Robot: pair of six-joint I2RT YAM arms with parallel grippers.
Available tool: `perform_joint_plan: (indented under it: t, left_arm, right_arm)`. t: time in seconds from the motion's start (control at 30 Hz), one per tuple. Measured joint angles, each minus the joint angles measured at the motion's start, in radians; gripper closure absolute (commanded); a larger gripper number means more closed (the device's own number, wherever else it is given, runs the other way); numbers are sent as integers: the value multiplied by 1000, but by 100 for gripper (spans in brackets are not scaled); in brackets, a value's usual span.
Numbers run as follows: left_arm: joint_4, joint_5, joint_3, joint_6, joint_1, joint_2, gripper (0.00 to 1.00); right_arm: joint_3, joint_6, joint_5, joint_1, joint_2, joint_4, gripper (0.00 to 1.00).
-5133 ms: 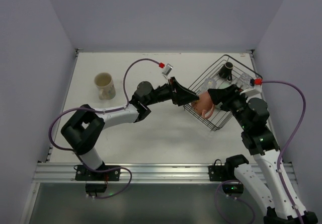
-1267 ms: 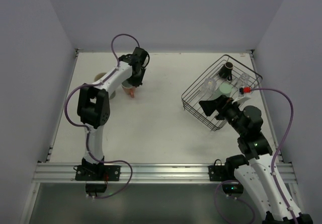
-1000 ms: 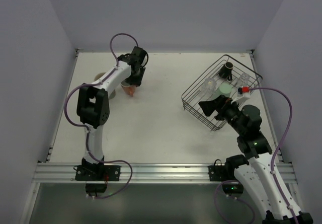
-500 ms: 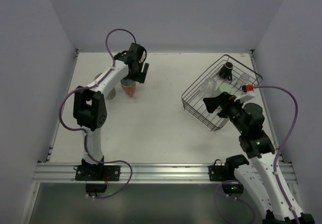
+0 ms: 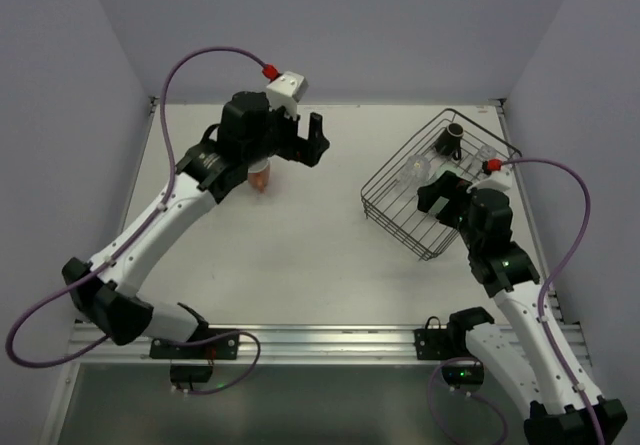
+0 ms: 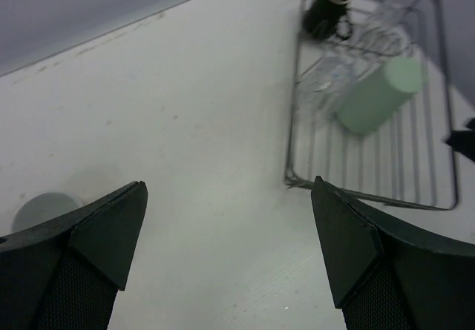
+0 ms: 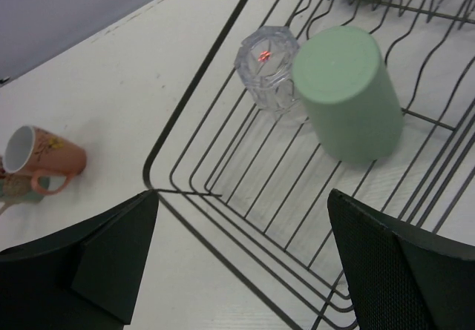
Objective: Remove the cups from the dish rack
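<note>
Left fingers (image 6: 104, 230) lifted off pinkish cup (image 5: 259, 177), spread, empty; right fingers (image 7: 111, 256) spread above black wire dish rack (image 7: 208, 63).

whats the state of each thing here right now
pinkish handled cup: out of the rack, on the table
mint green tumbler: in the black wire dish rack
clear glass: in the rack, beside the tumbler
small dark brown mug: in the rack
left pincer: open, empty
right pincer: open, empty

Dish rack (image 7: 200, 78): black metal wire. Tumbler (image 7: 349, 93): smooth matt mint. Glass (image 7: 266, 63): clear, glossy. Table (image 7: 111, 85): matt white.
</note>
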Motion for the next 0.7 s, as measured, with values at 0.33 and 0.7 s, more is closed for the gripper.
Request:
perform_joint_plan:
  t: [0.33, 0.7]
  left_arm:
    - [198, 224, -417, -43, -60, -450, 0]
    - [229, 231, -681, -16, -60, -615, 0]
  right_arm:
    - [154, -60, 220, -1, 281, -5, 1]
    - [239, -83, 279, -58, 537, -4, 5]
